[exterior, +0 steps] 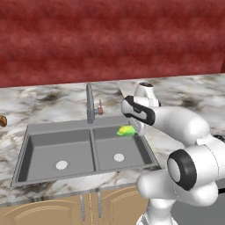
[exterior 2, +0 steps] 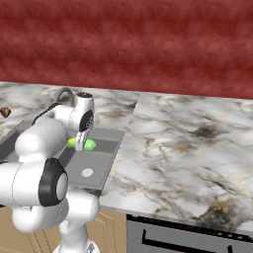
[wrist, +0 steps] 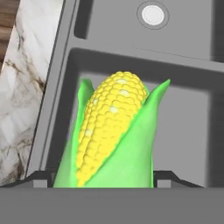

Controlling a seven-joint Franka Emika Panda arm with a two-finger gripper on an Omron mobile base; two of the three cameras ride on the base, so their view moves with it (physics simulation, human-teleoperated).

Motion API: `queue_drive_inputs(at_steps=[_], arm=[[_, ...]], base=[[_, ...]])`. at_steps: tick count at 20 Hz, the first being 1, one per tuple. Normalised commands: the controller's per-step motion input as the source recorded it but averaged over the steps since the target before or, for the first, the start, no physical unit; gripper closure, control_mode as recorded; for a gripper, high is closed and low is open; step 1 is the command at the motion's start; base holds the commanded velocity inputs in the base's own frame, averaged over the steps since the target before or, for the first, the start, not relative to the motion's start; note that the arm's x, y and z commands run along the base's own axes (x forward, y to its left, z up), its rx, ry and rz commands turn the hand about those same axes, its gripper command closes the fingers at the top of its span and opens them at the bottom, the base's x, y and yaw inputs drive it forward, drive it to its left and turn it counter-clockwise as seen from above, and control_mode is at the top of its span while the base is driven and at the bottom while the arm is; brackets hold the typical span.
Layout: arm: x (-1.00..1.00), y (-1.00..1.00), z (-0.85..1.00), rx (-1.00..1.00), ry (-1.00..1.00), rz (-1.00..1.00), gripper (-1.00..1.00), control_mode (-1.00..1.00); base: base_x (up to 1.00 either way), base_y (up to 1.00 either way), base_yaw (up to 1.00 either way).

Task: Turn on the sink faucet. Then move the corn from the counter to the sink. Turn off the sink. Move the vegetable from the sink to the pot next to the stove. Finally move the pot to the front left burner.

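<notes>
Hand view: corn [wrist: 111,131] between tool [wrist: 103,180] tips

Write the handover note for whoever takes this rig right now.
Gripper: fingers set wide around the corn, holding it over the sink, right basin.
Sink faucet behind the divider; no water running.
Done: corn lifted off the counter.
Left: corn out of the sink to pot, pot to front left burner.
</notes>
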Motion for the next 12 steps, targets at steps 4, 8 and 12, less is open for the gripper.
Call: queue_drive_inputs(at_steps=[4, 8, 12], arm=[[-0.39, -0.21, 0.63, 0.0, 0.0, -0.02, 1.0, -1.0], [-0.08, -0.04, 0.07, 0.0, 0.0, -0.05, 1.0, -1.0], [0.0, 0.0, 0.0, -0.01, 0.0, 0.0, 1.0, -1.0]], base=[[0.0, 0.0, 0.0], [0.0, 0.0, 0.0], [0.0, 0.0, 0.0]])
